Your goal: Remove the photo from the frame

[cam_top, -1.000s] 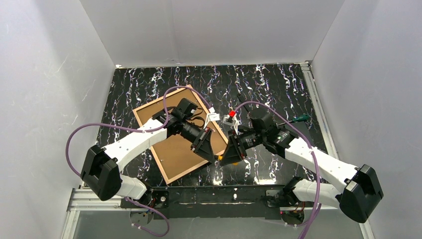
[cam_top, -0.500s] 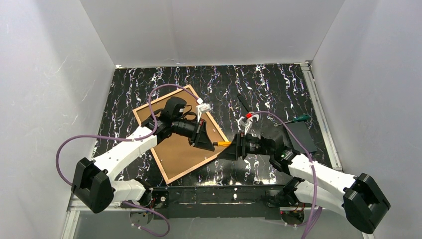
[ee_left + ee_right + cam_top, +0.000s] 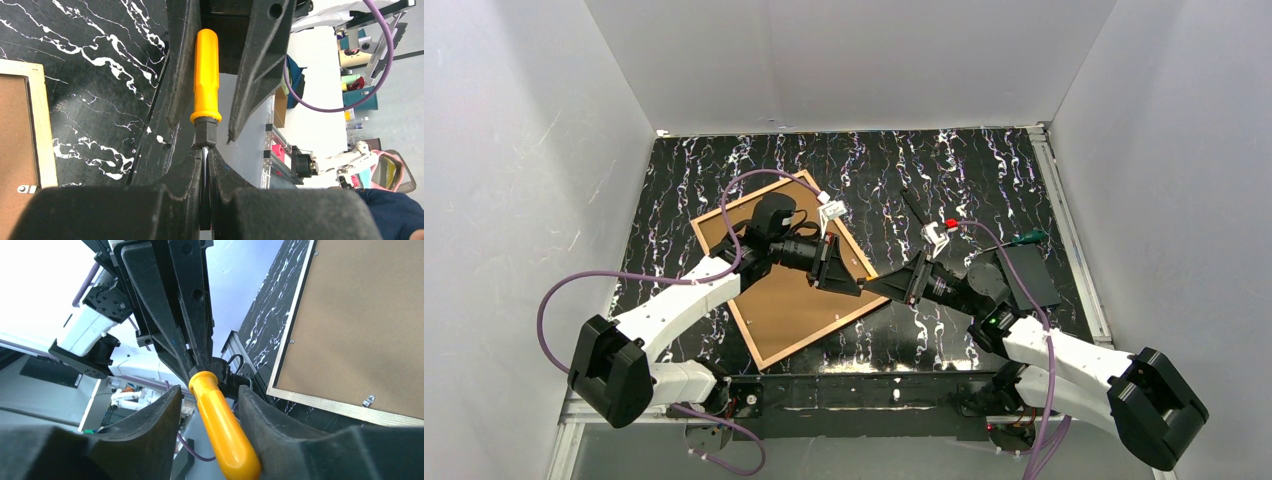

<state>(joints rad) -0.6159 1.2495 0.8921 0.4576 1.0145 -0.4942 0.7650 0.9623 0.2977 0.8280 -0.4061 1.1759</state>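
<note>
The left gripper [image 3: 205, 150] is clamped shut on the metal shaft of a yellow-handled screwdriver [image 3: 206, 75]. The right gripper [image 3: 210, 390] brackets the handle loosely, jaws apart. A clean handover needs one firm hold before the other releases. The brown fibreboard-backed photo [image 3: 784, 315] lies print-down in its thin pale-edged frame [image 3: 824, 328] on the black marbled table [image 3: 984, 170]. The print and the tool's tip are hidden.

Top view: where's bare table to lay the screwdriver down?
Bare: the back strip between the frame and rear wall; the near patch between the frame and right arm. Crowded: centre, where left hand and right hand meet on the screwdriver; right side, with the black box and green-handled tool.
</note>
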